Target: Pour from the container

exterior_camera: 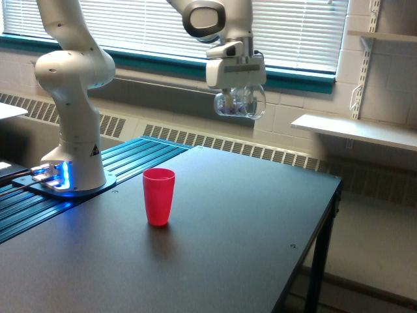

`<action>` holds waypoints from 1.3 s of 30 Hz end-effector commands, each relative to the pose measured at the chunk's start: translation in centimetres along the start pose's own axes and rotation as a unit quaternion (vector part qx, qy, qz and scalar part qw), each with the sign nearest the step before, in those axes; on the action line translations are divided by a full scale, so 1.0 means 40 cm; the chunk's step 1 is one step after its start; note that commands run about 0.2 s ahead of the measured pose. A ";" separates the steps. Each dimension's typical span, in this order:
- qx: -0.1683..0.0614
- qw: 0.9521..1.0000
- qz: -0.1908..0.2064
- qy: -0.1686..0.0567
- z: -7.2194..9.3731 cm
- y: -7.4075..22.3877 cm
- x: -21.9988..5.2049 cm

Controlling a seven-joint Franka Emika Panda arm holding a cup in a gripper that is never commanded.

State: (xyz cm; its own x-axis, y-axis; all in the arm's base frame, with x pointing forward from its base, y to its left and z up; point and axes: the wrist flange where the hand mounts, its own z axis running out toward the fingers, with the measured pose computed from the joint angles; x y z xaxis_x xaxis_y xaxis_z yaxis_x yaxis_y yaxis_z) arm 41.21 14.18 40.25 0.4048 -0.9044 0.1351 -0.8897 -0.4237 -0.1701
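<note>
end effector (pixel 238 98) clamped on the clear container (pixel 240 104), held high over the counter (pixel 260 228)

small dark-red pieces show inside, so i'd judge nothing is poured yet — the red cup (pixel 158 196) stands upright well below and toward the exterior view's left. what's left, as i see it: bringing the container over the cup, then tipping it.

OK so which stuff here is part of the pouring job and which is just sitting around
Part of the job: clear cup with small dark pieces inside, held by the gripper; red cup standing on the black table.
Just around: wall shelf, window blinds.
</note>
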 end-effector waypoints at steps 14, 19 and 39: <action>-0.044 0.996 0.075 0.023 -0.013 0.048 -0.044; -0.060 0.994 0.082 0.050 -0.030 0.075 -0.035; -0.073 0.980 0.178 0.049 0.034 0.251 0.015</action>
State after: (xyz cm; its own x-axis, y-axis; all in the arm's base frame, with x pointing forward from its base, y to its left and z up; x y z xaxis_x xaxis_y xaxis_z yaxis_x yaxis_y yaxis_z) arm 33.98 10.88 38.87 0.1327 -0.9684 0.2111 -0.9818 -0.1576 -0.1060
